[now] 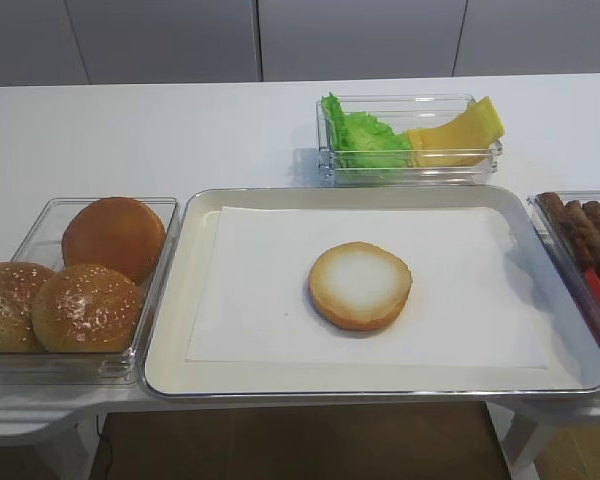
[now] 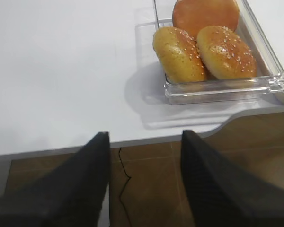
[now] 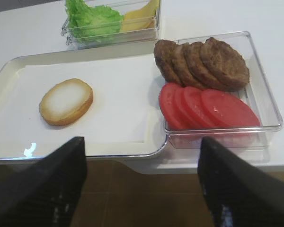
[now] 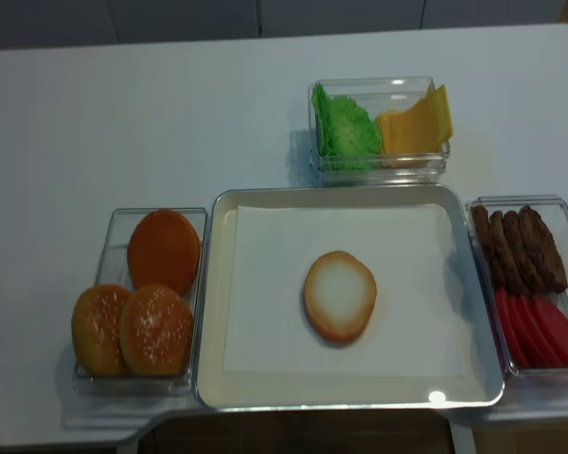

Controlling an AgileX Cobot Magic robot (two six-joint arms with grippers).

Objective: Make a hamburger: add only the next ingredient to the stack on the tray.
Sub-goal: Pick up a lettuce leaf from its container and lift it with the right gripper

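No label, brand or writing can be read on any container or on the tray. At the far left, a clear box (image 1: 40,225) holds three brown buns (image 1: 87,305), two of them seeded, its right wall just beside the tray's left rim. The silver tray (image 1: 180,260) carries a white paper sheet (image 1: 250,300), and the bun bottom half (image 1: 361,285) lies cut face up near the middle with bare paper on every side. Behind the tray's far rim, a clear tub (image 1: 325,165) holds the lettuce leaf (image 1: 365,140) at its left end and yellow cheese slices (image 1: 455,135) at its right; whether the green is one leaf or several is hard to judge. At the right, another clear box (image 3: 265,94) holds patties (image 3: 203,61) and tomato slices (image 3: 208,109), touching the tray's edge. The left gripper (image 2: 144,182) hangs off the table's near edge, fingers spread and empty. The right gripper (image 3: 142,182) likewise stands wide apart, gripping nothing, out beyond the tray's front edge.
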